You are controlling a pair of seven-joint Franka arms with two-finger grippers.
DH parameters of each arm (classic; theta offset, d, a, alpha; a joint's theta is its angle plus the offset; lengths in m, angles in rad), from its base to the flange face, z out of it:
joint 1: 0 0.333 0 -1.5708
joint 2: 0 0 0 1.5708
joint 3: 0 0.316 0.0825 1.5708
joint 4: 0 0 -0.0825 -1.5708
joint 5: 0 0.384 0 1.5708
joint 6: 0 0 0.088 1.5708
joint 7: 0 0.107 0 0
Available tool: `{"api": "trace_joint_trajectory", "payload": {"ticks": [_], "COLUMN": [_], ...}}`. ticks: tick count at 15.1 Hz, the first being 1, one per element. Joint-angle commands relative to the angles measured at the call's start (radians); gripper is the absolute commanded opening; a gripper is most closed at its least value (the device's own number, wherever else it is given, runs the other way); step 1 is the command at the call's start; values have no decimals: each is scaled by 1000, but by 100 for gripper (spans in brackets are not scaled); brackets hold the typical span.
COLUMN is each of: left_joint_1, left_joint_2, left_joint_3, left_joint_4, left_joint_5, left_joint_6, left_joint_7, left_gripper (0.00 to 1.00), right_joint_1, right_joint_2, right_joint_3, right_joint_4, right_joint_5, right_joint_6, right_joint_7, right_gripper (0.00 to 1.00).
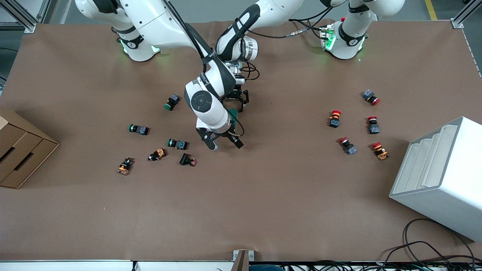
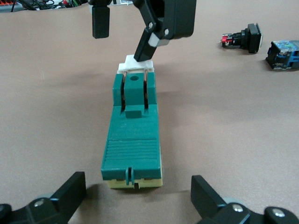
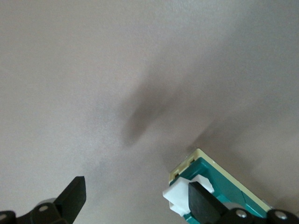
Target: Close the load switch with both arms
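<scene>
The load switch (image 1: 234, 113), an elongated dark-green rectangular block with a cream base and a white handle piece at one end, lies flat on the brown paper-covered table (image 1: 263, 195) near its middle, mostly screened in the front view by the two white jointed arms that converge over it.

The right gripper (image 1: 223, 140), black and two-fingered, hangs low over the end of the switch nearer the front camera. Its fingers are spread wide. In the left wrist view one of its fingers (image 2: 148, 43) touches the white handle (image 2: 136, 64) while the other stands clear to one side. The right wrist view shows the same: one black finger (image 3: 202, 201) against the white handle (image 3: 180, 196), the other (image 3: 72, 196) well apart over bare table.

The left gripper (image 1: 236, 98) sits low at the end of the switch toward the robots' bases. Its fingers (image 2: 205, 191) are spread, one on each side of the cream-edged end of the green body (image 2: 133, 140), not touching it.

Small push buttons lie scattered on the table. A group with green, orange and black caps (image 1: 177, 143) lies toward the right arm's end, and a group with red caps (image 1: 334, 118) toward the left arm's end. A brown cardboard box (image 1: 19, 150) sits at the table edge on the right arm's end, a white stepped bin (image 1: 440, 177) at the left arm's end.
</scene>
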Motion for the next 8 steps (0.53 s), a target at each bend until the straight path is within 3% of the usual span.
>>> {"api": "trace_joint_trajectory", "payload": {"ticks": [1,4,8], "left_joint_1": [33,50,50], "left_joint_2": [61,62,58], "left_joint_3": [7,7,5], "left_joint_4": [25,40,46], "left_joint_5": [-1,-3,-12], "left_joint_6": [18,22,23], "left_joint_7": [7,9,7], "left_gripper": [100,100,100], "right_joint_1": [-33,-70,-167], "right_joint_2": [7,-12,-123], "right_joint_3": [3,3,2], "right_joint_4": [61,127,119], "right_joint_5": [-38,-117,-171], "right_joint_6": [-96,-257,-470], "right_joint_7": [-11,-45,-348], "right_gripper": [100,100,100]}}
